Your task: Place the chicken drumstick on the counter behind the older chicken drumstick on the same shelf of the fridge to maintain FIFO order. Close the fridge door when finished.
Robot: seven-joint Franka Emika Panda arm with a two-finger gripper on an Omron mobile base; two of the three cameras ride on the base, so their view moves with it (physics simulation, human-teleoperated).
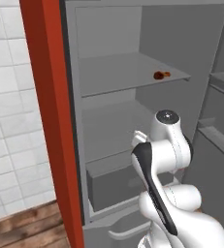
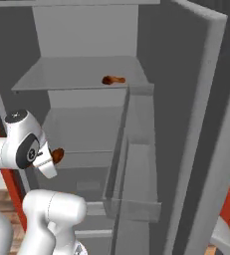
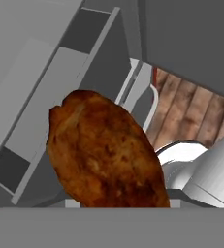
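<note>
The fridge [image 1: 181,43] stands open in front of me. On its upper shelf [image 1: 118,72] lies the older chicken drumstick [image 1: 161,75], a small brown piece near the shelf's front right; the right base view shows that drumstick [image 2: 113,79] on the same shelf [image 2: 66,74]. My gripper [image 2: 52,160] is low, in front of the lower compartment, shut on a second chicken drumstick [image 2: 57,155]. In the hand view this held drumstick [image 3: 106,152] covers the fingertips. The fridge door [image 2: 206,124] is swung wide open to the right. The counter is out of view.
A boxy grey drawer [image 1: 113,186] sits at the fridge's bottom, below a lower shelf [image 1: 108,126]. Door bins [image 2: 136,149] jut in from the open door on the right. A red side panel [image 1: 50,121] borders the fridge on the left, with wooden floor [image 1: 21,227] below.
</note>
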